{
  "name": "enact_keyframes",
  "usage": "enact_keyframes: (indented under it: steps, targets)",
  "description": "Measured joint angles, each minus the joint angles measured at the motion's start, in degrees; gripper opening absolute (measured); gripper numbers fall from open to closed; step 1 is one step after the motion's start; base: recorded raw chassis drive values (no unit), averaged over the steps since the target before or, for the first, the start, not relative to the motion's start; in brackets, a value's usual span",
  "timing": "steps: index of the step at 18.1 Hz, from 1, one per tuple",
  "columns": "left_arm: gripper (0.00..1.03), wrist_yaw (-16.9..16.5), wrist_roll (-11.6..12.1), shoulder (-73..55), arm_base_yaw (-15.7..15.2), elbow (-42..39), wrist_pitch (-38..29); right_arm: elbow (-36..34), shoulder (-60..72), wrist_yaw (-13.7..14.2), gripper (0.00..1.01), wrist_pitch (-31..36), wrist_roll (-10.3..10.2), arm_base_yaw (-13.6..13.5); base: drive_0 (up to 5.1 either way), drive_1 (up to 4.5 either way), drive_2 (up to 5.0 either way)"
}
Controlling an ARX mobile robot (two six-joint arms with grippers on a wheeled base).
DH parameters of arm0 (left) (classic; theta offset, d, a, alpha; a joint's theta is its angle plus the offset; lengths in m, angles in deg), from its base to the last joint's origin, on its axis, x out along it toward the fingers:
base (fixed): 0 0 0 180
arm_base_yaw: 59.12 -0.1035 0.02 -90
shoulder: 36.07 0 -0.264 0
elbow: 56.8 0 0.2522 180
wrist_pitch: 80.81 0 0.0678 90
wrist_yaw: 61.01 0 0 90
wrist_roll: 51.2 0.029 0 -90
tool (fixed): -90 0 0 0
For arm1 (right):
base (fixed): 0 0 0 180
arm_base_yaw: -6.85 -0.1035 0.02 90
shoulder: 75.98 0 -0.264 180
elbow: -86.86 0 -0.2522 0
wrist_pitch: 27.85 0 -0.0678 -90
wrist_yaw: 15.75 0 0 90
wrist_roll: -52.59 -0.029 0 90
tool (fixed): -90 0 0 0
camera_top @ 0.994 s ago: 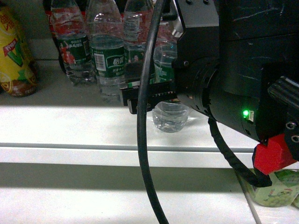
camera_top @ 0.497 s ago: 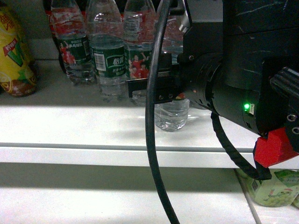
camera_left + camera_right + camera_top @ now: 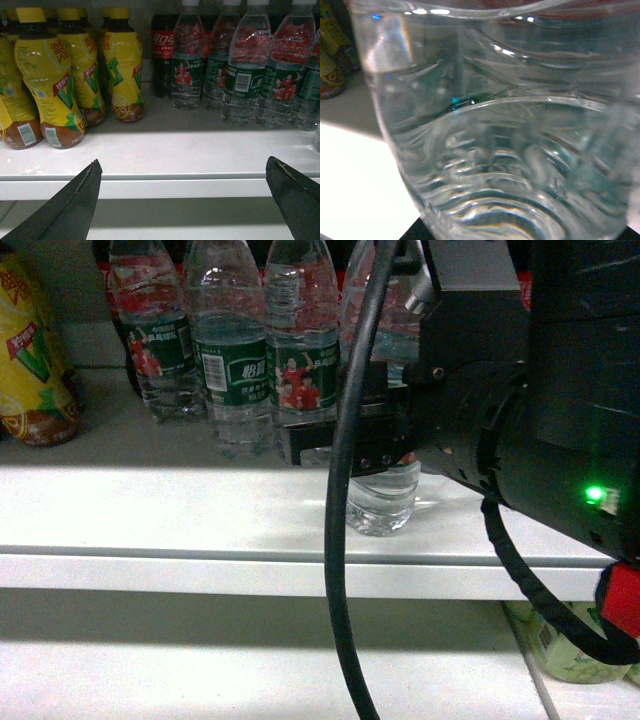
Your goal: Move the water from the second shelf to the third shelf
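Between the right gripper's (image 3: 345, 445) jaws: water (image 3: 381, 502), upright, base on the white shelf (image 3: 180, 515) near its front edge. Jaws apparently closed on its lower body; contact not clearly seen. Ribbed wall fills the right wrist view. Beyond left gripper (image 3: 185, 200), jaws wide apart and empty: yellow bottles (image 3: 47, 80), more water bottles (image 3: 240, 65).

We see a white shelf (image 3: 165, 150). On it stand yellow drink bottles (image 3: 47, 80) at left, a dark cola bottle (image 3: 161, 50) behind, and green-labelled water bottles (image 3: 240, 65) at right; one water bottle (image 3: 382, 495) stands nearer the front edge.
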State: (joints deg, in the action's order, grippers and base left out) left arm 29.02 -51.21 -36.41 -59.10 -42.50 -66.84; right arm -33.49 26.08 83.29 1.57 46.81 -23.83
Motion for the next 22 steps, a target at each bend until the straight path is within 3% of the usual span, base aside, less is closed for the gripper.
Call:
enact_keyframes:
  steps: [4,9,11,22]
  targets:
    - [0.98,0.0,0.0,0.0,0.0,0.0,0.0,-4.83,-3.98,-0.74,0.42,0.63,-0.15,2.08,0.0,0.0,0.0]
    - [0.98,0.0,0.02,0.0,0.0,0.0,0.0,-14.05,-13.64,-1.64,0.42,-0.33,-0.13,7.63,0.0,0.0,0.0]
    - [0.98,0.0,0.0,0.0,0.0,0.0,0.0,-20.37,-22.03,-4.02,0.42,-2.27,-0.13,11.02,0.0,0.0,0.0]
    - [0.98,0.0,0.0,0.0,0.0,0.0,0.0,-28.33,-37.46,-8.61,0.42,-9.4,1.01,17.84,0.0,0.0,0.0]
